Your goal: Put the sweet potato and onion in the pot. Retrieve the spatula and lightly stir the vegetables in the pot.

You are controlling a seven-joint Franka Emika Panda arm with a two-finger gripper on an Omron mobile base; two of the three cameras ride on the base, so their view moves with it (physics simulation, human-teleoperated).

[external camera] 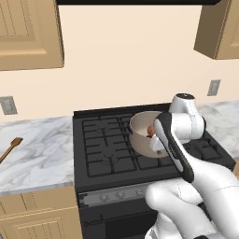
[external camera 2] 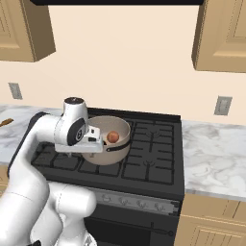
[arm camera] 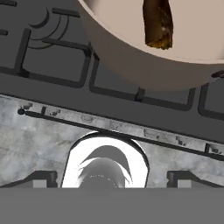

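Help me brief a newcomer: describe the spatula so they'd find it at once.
Start at the black stove and look to its left along the marble counter. Out on that counter lies the spatula, a slim light-brown wooden stick with a small flat blade, alone on the stone.

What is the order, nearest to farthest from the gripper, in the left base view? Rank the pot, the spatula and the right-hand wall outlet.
1. The pot: on the stove, right beside the open gripper.
2. The right-hand wall outlet: on the wall behind the right counter, up and to the right.
3. The spatula: far off on the left counter, at the picture's left edge.
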